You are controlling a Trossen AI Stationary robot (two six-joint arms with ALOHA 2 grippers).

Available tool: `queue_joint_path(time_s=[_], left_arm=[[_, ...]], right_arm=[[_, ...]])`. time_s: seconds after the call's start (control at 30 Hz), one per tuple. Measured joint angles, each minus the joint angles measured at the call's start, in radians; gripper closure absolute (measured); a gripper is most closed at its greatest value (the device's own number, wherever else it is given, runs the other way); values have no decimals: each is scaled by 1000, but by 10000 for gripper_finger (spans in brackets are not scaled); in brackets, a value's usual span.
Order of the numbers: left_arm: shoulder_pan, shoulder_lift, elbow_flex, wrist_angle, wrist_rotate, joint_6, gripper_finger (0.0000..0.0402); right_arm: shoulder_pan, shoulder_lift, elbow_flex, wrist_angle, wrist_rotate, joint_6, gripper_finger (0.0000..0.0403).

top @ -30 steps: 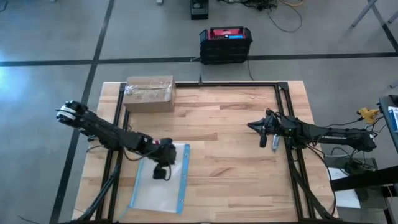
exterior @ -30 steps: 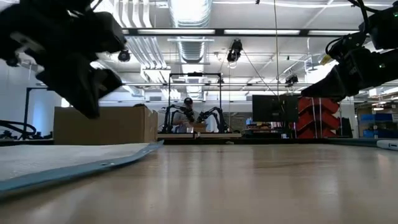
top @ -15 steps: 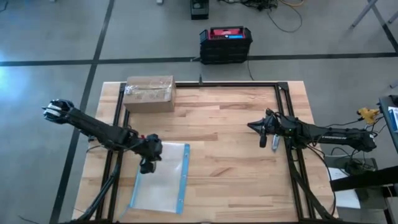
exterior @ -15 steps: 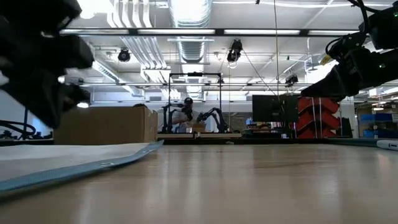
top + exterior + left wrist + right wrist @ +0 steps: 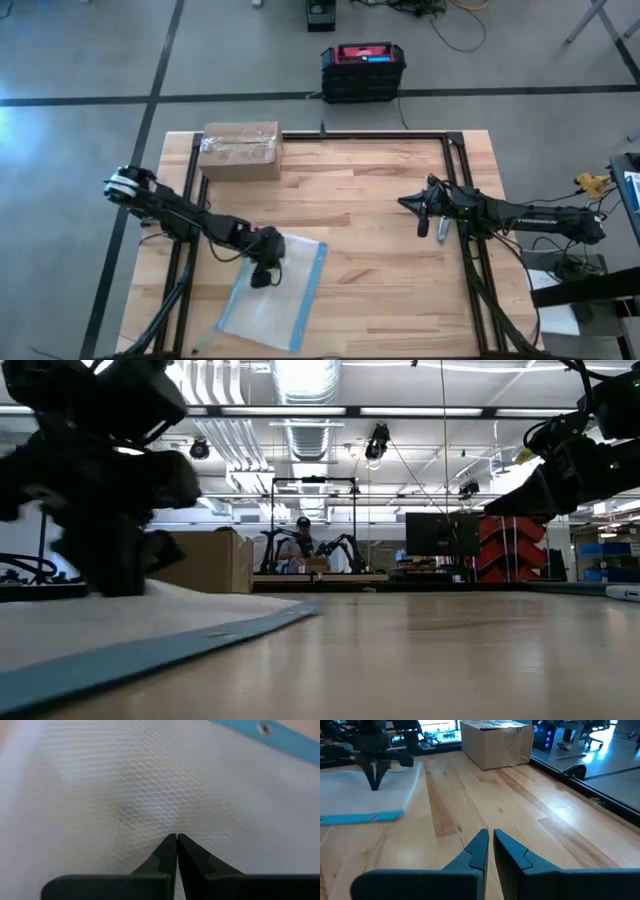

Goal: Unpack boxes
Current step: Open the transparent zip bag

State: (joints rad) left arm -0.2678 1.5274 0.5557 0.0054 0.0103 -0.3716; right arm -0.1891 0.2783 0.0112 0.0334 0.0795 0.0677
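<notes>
- Wooden plank table (image 5: 380,200) on a grey concrete floor, seen from above, with a black frame along its edges.
- At the table's far left corner sits the box (image 5: 240,150), brown corrugated cardboard, flaps down, with shiny clear tape across its top.
- Nearer, at the left, the left gripper (image 5: 262,278) presses its closed fingertips onto a clear pouch (image 5: 272,310) with a blue edge, lying flat and skewed.
- At the right, well apart from the box, the right gripper (image 5: 431,222) hangs above bare wood, fingers closed on nothing.
- Beyond the table stands a black-and-red case (image 5: 363,70).
- Only the left wrist view shows the pouch's honeycomb mesh texture (image 5: 150,795); the low view shows a person (image 5: 300,545) in the room behind.
</notes>
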Motion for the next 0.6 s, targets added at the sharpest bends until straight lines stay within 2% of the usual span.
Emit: queue_joint_path(time_s=[0.1, 0.17, 0.3, 0.4, 0.6], left_arm=[[19, 37, 0, 145, -151, -4, 401], [25, 60, 2, 212, -216, -16, 401], [19, 114, 1, 225, -324, -144, 401], [-9, 141, 0, 274, -334, -283, 401], [-96, 153, -2, 344, -304, -375, 401]], right_arm=[[0, 0, 0, 0, 0, 0, 389], [0, 0, 0, 0, 0, 0, 389], [0, 0, 0, 0, 0, 0, 389], [0, 0, 0, 0, 0, 0, 389], [0, 0, 0, 13, -1, 4, 389]])
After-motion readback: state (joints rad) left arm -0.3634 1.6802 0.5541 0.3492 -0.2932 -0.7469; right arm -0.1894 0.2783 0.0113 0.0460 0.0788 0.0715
